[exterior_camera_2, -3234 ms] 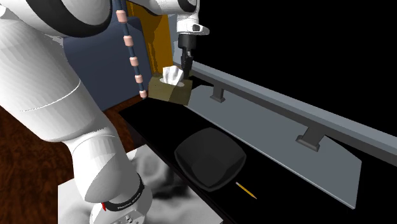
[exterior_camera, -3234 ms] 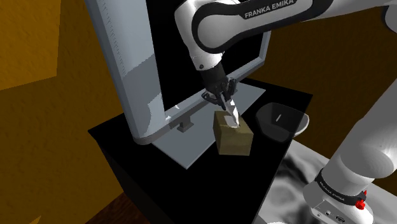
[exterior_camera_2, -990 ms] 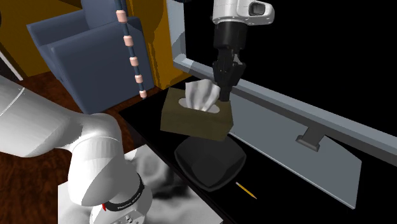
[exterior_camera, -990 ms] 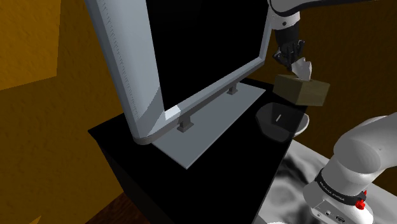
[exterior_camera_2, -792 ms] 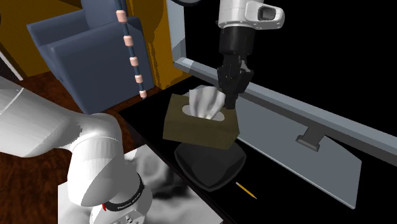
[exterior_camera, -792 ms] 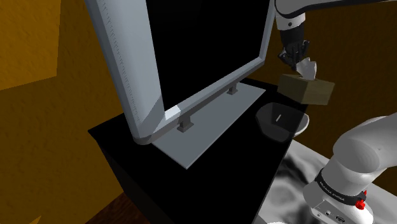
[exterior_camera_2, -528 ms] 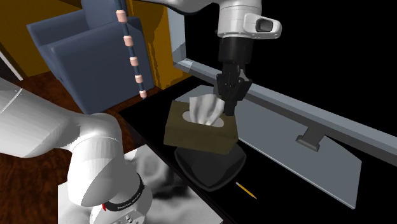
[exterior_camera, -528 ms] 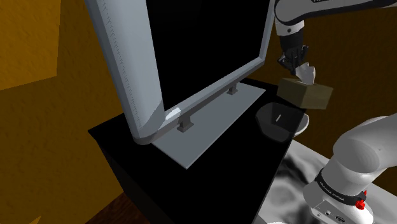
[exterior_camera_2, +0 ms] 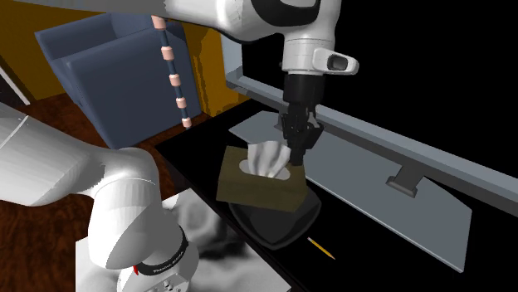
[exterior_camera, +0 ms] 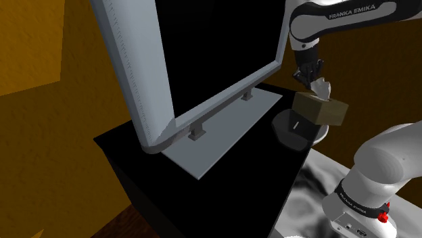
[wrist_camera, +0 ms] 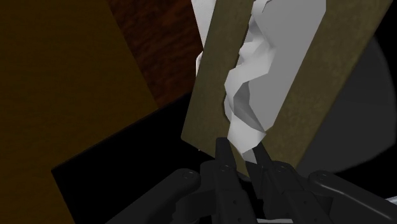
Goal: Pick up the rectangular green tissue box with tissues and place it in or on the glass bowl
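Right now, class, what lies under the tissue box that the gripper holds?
The dark bowl lies under the olive tissue box, which the gripper clasps. The box covers most of the bowl's inside; whether they touch cannot be judged.

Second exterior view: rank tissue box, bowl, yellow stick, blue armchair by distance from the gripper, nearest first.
1. tissue box, clasped by the gripper fingers.
2. bowl, just under the box.
3. yellow stick, on the table beside the bowl, lower right.
4. blue armchair, off the table, upper left.

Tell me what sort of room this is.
Probably a living room: a large flat screen stands on a black cabinet, and a blue armchair sits nearby.
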